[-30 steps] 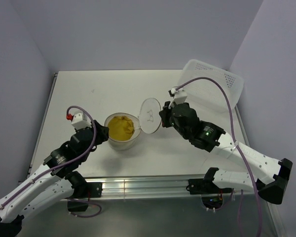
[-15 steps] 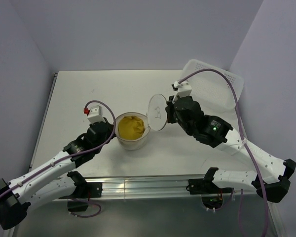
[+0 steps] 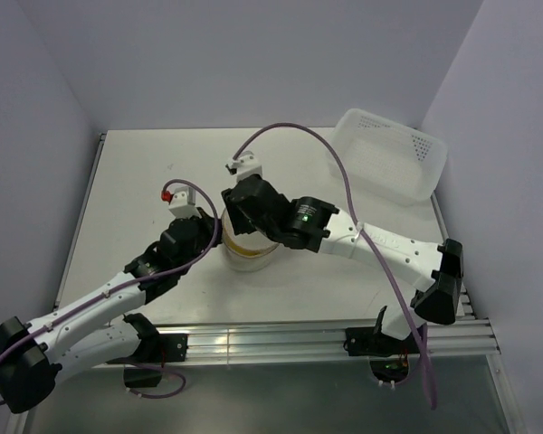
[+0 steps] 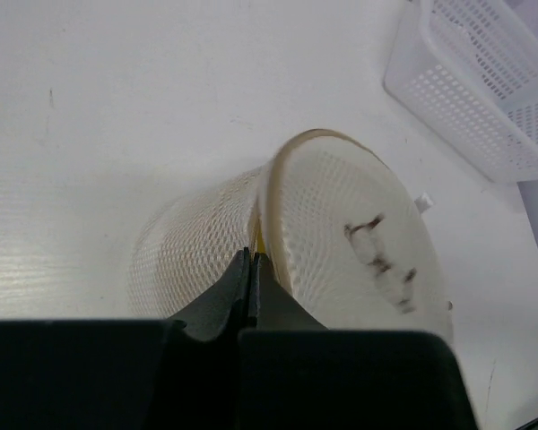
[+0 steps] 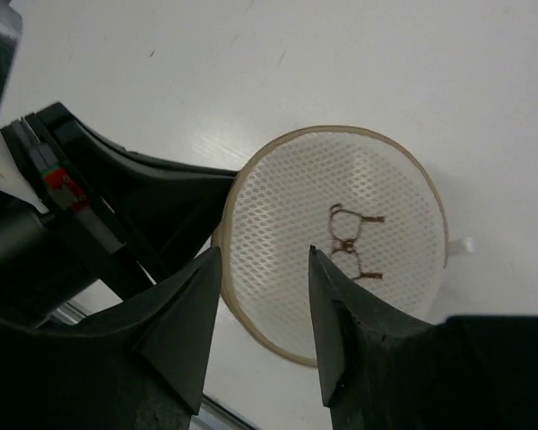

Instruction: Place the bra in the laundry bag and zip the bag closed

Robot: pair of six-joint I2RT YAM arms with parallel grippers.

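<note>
The laundry bag (image 3: 251, 260), a round cream mesh pouch, stands at mid-table between both arms. Its circular flap lid (image 5: 341, 193) lies down over the opening, with dark zip pulls (image 5: 351, 237) on top. Of the bra I see only a thin mustard-yellow sliver (image 4: 259, 240) under the lid's edge. My left gripper (image 4: 252, 255) is shut on the bag's rim at its left side, also seen from above (image 3: 213, 237). My right gripper (image 5: 264, 255) hovers open just above the lid, holding nothing. From above, that gripper (image 3: 252, 228) hides most of the bag's top.
A white perforated plastic basket (image 3: 389, 154) sits at the table's back right corner, also seen in the left wrist view (image 4: 484, 81). The right arm reaches across the table's middle from the right. The table's metal front rail (image 3: 271, 339) runs along the near edge.
The right arm swung left, bringing the lid down over the bra, then opened its jaws. The left gripper shut on the bag's rim, and the bag shifted slightly right.
</note>
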